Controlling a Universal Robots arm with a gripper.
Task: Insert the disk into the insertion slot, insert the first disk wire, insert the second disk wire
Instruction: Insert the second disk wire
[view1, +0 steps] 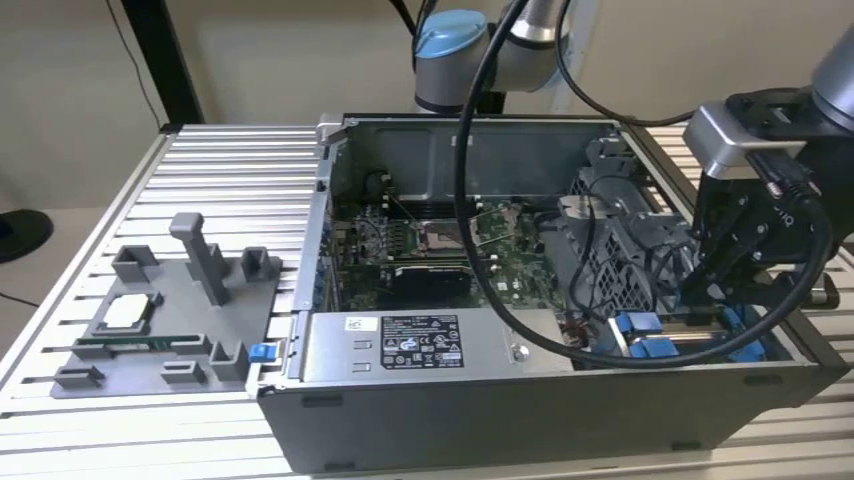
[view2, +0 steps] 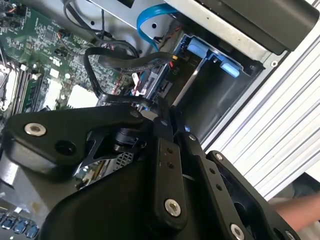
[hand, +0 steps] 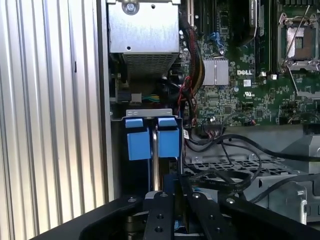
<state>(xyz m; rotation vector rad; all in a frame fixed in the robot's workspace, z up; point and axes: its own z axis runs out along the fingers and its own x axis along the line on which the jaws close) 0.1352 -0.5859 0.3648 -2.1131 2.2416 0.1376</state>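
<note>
The insertion slot is at the case's front corner on the exterior view's right, with two bright blue tabs at one end. A thin silver strip runs down the slot's middle from between the tabs to under my gripper. I cannot tell whether it is the disk on edge. My gripper hangs just over the slot, shut, with the fingers close together and nothing visible between them. Black disk wires loop beside the tip, along with red and blue leads.
A grey box with a sticker lies along the case front. A perforated metal cage stands behind the slot, beside the motherboard. A grey fixture sits on the ribbed table at the exterior view's left. A hand is by the case.
</note>
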